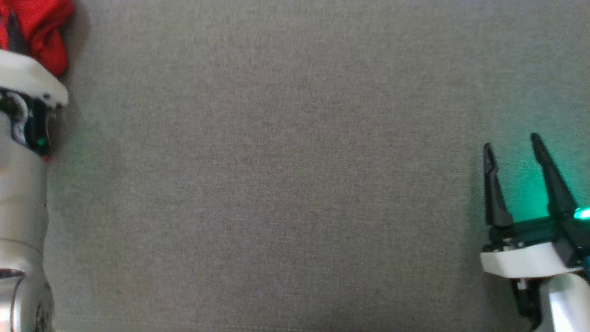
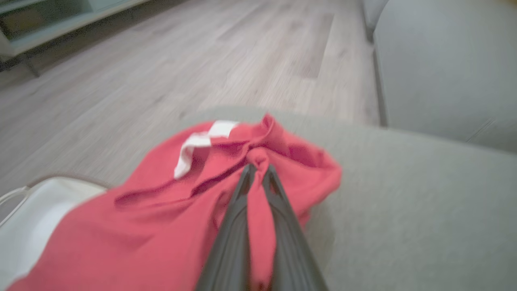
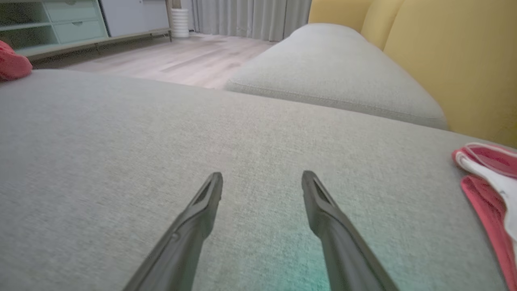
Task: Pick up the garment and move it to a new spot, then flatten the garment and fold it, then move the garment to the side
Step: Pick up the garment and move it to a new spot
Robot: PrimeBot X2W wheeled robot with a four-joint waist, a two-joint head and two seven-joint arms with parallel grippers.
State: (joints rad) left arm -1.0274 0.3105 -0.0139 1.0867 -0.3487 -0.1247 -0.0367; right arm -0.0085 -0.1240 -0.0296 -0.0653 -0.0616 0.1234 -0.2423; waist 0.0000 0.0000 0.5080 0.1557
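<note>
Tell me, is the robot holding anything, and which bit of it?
The left pincer is pinched shut on a bunched-up fold of the red garment. The right pincer is open, holding nothing.

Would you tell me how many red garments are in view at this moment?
2. One garment is pinched in the left gripper at the cushion's left edge; a second garment lies on the cushion, right of the open right gripper. Others may be hidden.

Premises present as a domestic living room: grey upholstered sofa seat [image 3: 121, 121] with yellow back cushions [image 3: 456, 60], wood-plank floor [image 2: 161, 72], full-length curtains [image 3: 250, 16], and a low pale-green drawer cabinet [image 3: 60, 24].
</note>
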